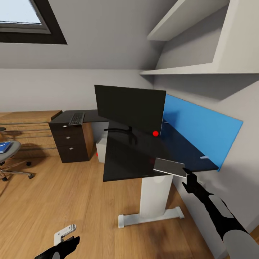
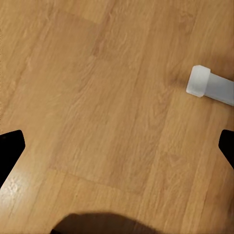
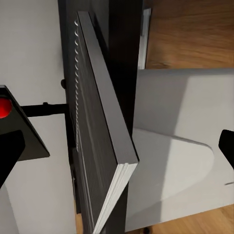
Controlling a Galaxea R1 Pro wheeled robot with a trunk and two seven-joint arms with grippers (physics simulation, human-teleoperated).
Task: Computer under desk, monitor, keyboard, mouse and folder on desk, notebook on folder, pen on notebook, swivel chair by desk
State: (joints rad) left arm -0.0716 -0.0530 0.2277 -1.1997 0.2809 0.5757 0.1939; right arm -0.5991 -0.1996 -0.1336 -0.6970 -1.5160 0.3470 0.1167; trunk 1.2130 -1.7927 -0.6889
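The black monitor (image 1: 129, 108) stands on the black-topped desk (image 1: 126, 162) with its blue back panel. A grey spiral notebook (image 1: 169, 167) lies on the desk's near corner. My right gripper (image 1: 189, 177) is open just short of it, and the notebook (image 3: 102, 146) sits between the spread fingers. The keyboard (image 1: 76, 118) rests on the far dark top above a drawer unit. Under the desk stands the light grey computer (image 1: 101, 151). At the far left, the swivel chair (image 1: 10, 153) carries the blue folder (image 1: 3, 146). My left gripper (image 1: 70, 240) hangs open, low over the floor. Mouse and pen are out of view.
The desk's white pedestal leg (image 1: 155, 196) and foot (image 1: 151, 217) stand close ahead on the wood floor; the foot's end (image 2: 200, 80) is near my left gripper. A dark three-drawer unit (image 1: 70, 142) sits under the far top. Wall shelves (image 1: 187, 70) hang above the desk.
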